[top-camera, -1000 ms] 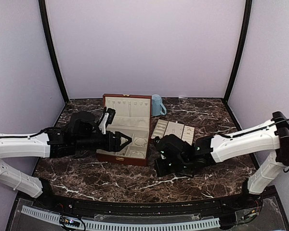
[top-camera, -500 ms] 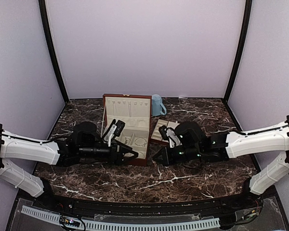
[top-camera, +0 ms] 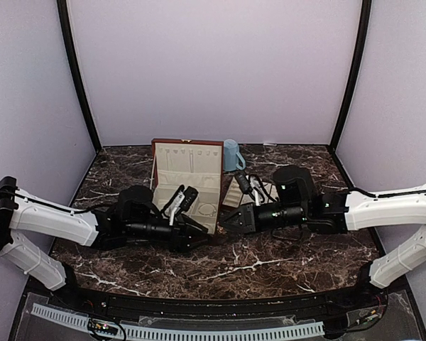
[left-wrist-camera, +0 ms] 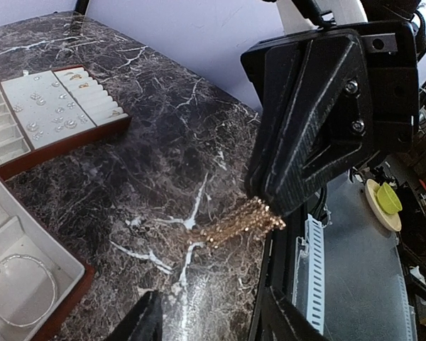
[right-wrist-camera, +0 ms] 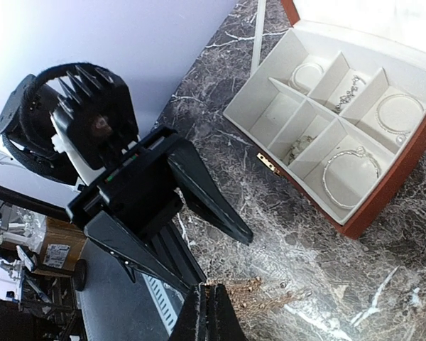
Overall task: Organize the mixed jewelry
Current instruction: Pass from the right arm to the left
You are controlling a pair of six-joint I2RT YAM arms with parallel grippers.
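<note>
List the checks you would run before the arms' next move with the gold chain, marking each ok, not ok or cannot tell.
1. Right gripper shut on the gold chain: ok.
2. Left gripper open: ok.
3. Chain between the left jaws: not ok, it hangs ahead of them.
4. Chain clear of the table: cannot tell.
5. Box lid open: ok.
6. A compartment free for the chain: ok, one looks empty.
</note>
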